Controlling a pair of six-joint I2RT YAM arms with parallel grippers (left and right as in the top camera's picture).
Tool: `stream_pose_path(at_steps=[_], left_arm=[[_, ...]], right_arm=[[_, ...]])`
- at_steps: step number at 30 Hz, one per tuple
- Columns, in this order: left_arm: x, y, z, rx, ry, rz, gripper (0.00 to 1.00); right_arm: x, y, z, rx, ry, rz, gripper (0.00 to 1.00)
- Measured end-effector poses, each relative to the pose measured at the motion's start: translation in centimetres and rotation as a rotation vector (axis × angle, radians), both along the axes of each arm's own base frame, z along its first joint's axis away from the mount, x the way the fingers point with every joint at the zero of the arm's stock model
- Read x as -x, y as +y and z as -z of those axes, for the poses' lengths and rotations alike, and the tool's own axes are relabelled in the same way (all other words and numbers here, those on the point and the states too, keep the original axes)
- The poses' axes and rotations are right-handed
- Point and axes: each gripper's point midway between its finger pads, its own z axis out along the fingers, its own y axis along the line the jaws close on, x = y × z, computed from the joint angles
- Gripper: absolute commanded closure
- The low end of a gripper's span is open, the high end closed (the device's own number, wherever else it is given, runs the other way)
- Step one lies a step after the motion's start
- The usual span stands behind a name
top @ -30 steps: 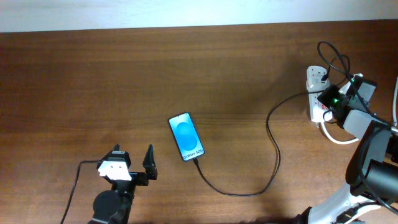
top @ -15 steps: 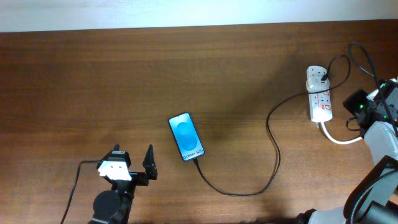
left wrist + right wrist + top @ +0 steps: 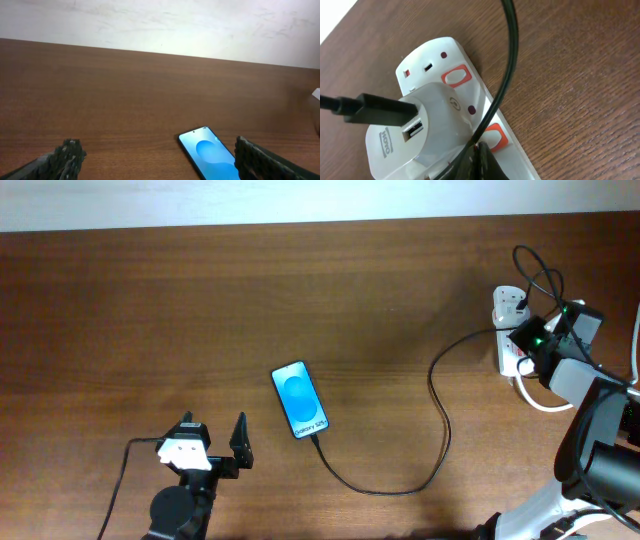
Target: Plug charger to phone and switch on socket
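Shut tight and empty, the right gripper (image 3: pixel 477 156) should press its joined tips squarely on the nearer red rocker switch (image 3: pixel 495 138) of the small white power strip (image 3: pixel 432 55) at the overhead view's far right, clear of the thin black charger cable (image 3: pixel 512 65). The wide-open, empty left gripper (image 3: pixel 213 440) sits lower left, near the slim blue-screened phone (image 3: pixel 299 399) at centre. Whether the tips touch the switch is cut off at the wrist view's bottom edge.

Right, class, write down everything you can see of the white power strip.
The socket is a white plastic power strip lying flat on the brown wooden table, near its right edge. Two red rocker switches show on top. A white plug adapter sits in it, a black cable entering the adapter's side. The shut right tool is by one switch; contact cannot be told.
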Motion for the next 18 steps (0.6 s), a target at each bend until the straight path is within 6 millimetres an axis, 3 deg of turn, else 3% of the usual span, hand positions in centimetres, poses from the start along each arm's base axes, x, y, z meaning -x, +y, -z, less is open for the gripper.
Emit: stream_pose_path(at_steps=[7,18], left_arm=[[0.0,0.0,0.0,0.0,0.0,0.0,0.01],[0.0,0.0,0.0,0.0,0.0,0.0,0.01]], right_arm=[[-0.3,-0.4,-0.5,0.139,-0.002,-0.116,0.96],[-0.4,-0.2,0.6,0.14,0.021,-0.112,0.96]])
